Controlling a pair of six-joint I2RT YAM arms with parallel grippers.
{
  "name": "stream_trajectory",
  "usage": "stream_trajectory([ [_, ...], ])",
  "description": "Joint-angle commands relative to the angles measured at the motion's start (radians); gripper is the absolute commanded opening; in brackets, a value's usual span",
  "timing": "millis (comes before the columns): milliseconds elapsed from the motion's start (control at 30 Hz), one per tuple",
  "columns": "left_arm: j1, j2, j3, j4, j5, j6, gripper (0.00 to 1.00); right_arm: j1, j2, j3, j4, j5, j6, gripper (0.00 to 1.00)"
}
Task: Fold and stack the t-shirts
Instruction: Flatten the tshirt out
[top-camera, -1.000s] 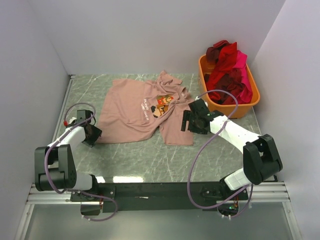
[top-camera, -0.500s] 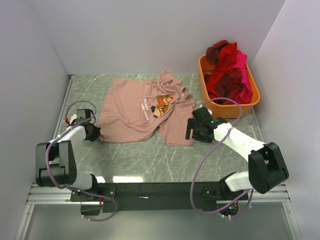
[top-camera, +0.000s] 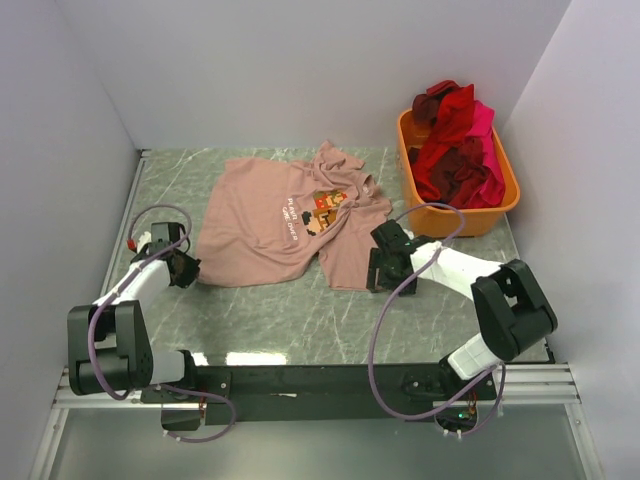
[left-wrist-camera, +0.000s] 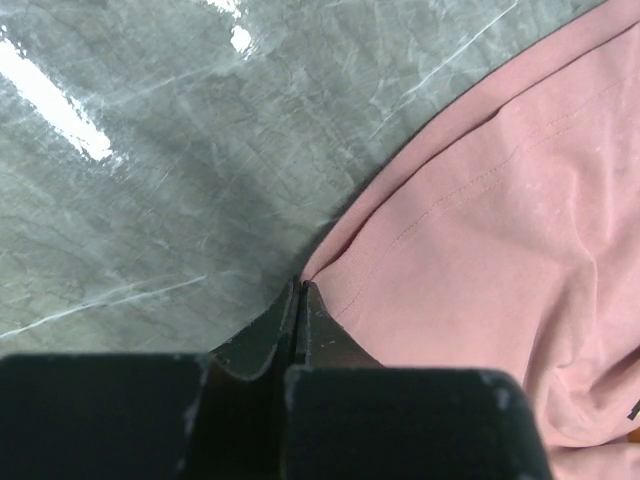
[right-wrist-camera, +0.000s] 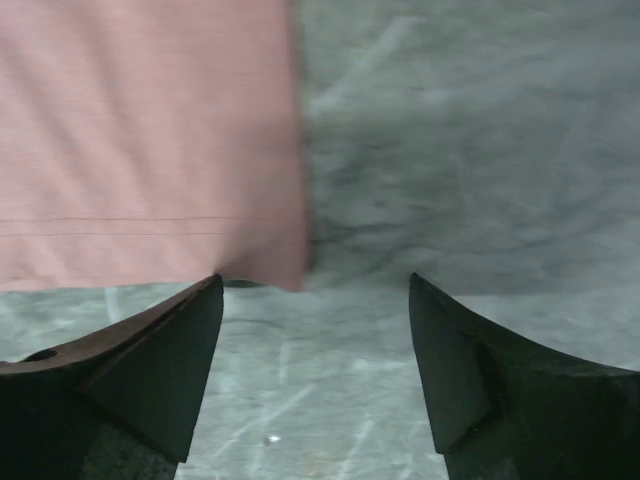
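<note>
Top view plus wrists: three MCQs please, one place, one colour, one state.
1. Where does the orange tub sit on the table? A near left corner; B far right corner; C centre.
2. What colour is the spread-out t-shirt? A blue; B white; C dusty pink.
3. What state is the left gripper in? A shut on the t-shirt's edge; B open in the air; C out of view.
Key: 1 B, it stands far right by the wall; 2 C, plain in the top view; 3 A, the wrist view shows it pinched shut at the hem.
</note>
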Motion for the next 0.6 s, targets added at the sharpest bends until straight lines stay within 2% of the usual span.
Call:
stream_trajectory([
  [0, -0.008, -0.038, -0.01, -0.011, -0.001, -0.01, 0.01, 0.043, 0.043, 0.056, 0.043, 0.007, 0.032, 0.79],
  [33, -0.011, -0.062, -0.019, -0.014, 0.0, -0.015, 0.01, 0.052, 0.059, 0.057, 0.046, 0.011, 0.046, 0.74],
  [100, -0.011, -0.079, -0.024, -0.013, 0.002, -0.016, 0.01, 0.056, 0.069, 0.057, 0.049, 0.01, 0.047, 0.73],
  [167, -0.011, -0.09, -0.025, -0.019, -0.003, -0.019, 0.01, 0.058, 0.079, 0.059, 0.067, -0.001, 0.049, 0.61],
  [233, -0.011, -0.098, -0.022, -0.031, -0.007, -0.022, 0.01, 0.061, 0.082, 0.059, 0.078, -0.022, 0.052, 0.39],
  [300, -0.013, -0.104, -0.015, -0.04, -0.003, -0.026, 0.01, 0.06, 0.073, 0.054, 0.086, -0.032, 0.054, 0.26],
  [333, -0.013, -0.107, -0.013, -0.044, 0.0, -0.026, 0.01, 0.061, 0.065, 0.05, 0.086, -0.027, 0.054, 0.16],
  [400, -0.014, -0.125, -0.013, -0.044, 0.014, -0.029, 0.01, 0.061, 0.028, 0.047, 0.084, 0.012, 0.052, 0.08],
  [433, -0.013, -0.133, -0.01, -0.044, 0.019, -0.03, 0.0, 0.061, 0.013, 0.047, 0.084, 0.031, 0.046, 0.0],
  [567, -0.016, -0.183, 0.025, -0.054, 0.035, -0.026, 0.01, 0.061, -0.113, 0.057, 0.086, 0.112, 0.029, 0.0],
])
